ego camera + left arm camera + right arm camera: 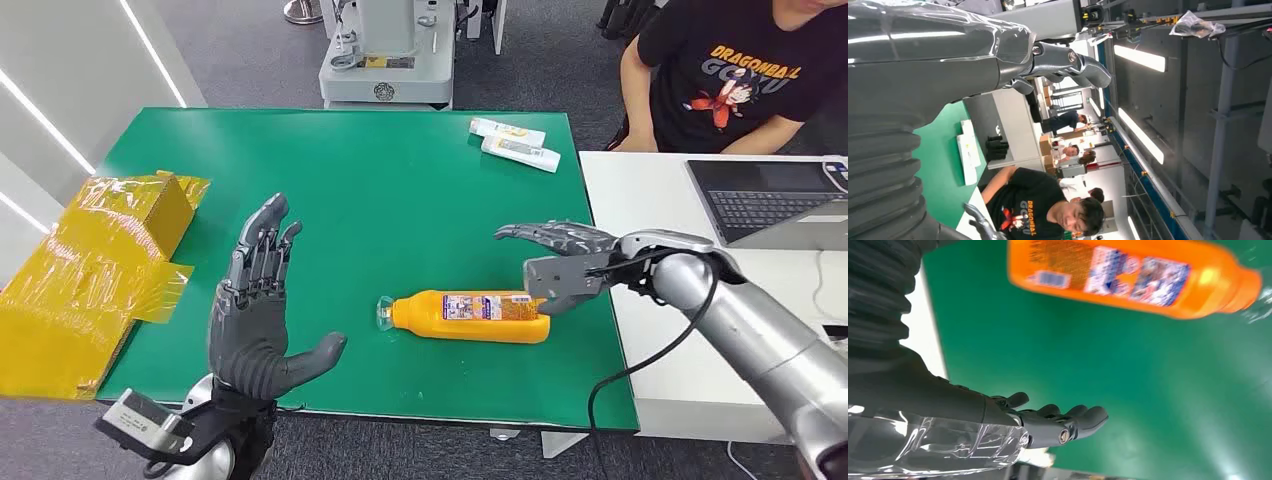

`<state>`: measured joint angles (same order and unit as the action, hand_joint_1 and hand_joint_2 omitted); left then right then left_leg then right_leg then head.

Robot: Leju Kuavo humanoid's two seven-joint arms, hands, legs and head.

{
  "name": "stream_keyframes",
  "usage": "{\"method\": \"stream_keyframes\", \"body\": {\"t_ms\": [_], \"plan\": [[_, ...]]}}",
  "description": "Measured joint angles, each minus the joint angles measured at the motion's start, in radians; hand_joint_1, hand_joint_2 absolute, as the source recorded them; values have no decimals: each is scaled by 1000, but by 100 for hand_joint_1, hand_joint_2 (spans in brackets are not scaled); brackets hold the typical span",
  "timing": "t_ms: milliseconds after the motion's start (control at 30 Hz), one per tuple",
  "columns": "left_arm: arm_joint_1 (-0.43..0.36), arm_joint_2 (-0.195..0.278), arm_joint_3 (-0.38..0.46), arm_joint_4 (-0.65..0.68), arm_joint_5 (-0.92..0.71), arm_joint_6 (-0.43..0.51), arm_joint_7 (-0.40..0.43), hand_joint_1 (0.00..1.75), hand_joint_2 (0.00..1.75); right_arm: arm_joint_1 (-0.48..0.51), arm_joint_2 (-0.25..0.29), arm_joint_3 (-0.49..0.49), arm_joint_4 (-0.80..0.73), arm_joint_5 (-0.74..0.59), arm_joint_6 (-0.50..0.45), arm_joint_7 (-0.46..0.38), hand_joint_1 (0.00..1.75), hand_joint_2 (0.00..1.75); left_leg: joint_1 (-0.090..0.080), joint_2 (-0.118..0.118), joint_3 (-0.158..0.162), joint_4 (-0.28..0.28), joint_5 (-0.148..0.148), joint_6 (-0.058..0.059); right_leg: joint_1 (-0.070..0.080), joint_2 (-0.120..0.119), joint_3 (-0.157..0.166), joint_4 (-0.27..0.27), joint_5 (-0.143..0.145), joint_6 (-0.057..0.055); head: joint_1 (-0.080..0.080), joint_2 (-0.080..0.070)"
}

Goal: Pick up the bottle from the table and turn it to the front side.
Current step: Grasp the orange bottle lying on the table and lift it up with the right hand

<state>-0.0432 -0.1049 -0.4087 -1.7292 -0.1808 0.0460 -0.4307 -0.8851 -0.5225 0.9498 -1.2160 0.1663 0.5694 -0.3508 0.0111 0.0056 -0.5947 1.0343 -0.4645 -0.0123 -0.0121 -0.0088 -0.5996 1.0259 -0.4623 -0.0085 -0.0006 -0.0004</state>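
An orange bottle (470,316) with a clear cap lies on its side on the green table (400,190), cap toward the left, its printed back label facing up. My right hand (560,265) hovers open just above and behind the bottle's base end, fingers spread, holding nothing. In the right wrist view the bottle (1133,275) lies across from my right hand's fingers (1068,420), with bare green mat between them. My left hand (262,310) stands open at the table's front left, fingers straight and pointing up, well left of the bottle. The left wrist view looks past my left hand (998,55) into the room.
Two white tubes (515,143) lie at the table's far right corner. A crumpled yellow box (110,260) sits at the left edge. A white desk (650,190) with a laptop (775,205) adjoins on the right, where a person (740,75) sits. A grey machine (385,50) stands behind the table.
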Motion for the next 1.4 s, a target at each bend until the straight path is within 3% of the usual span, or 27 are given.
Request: {"method": "stream_keyframes", "body": {"t_ms": [233,500,767,1167,1300,1400], "plan": [[0,2,0,3,12,-1,0,0,175,7,12,47,36,31,-48,6,0,175,0,-1,0,0,0,0,0,-1,0,0,0,0,0,0],[-2,4,0,9,41,-15,3,0,175,114,12,82,62,137,-167,27,0,175,0,-2,-1,0,0,0,0,-2,0,-1,0,0,0,0],[-3,5,0,21,38,3,8,0,175,202,12,62,67,237,-232,56,0,175,0,-1,-1,0,0,0,0,-1,0,-1,0,0,0,0],[1,4,-1,25,29,10,21,0,175,259,8,12,70,265,-269,59,0,175,0,-1,-1,0,0,0,0,-1,0,-1,0,0,0,0],[2,4,-1,25,29,10,21,0,175,265,8,4,70,269,-273,57,174,175,0,-1,-1,0,0,0,0,-1,0,-1,0,0,0,0],[4,4,-1,26,25,14,25,0,175,269,8,0,70,286,-304,39,175,175,0,-1,-1,0,0,0,0,-1,0,-1,0,0,0,0]]}}
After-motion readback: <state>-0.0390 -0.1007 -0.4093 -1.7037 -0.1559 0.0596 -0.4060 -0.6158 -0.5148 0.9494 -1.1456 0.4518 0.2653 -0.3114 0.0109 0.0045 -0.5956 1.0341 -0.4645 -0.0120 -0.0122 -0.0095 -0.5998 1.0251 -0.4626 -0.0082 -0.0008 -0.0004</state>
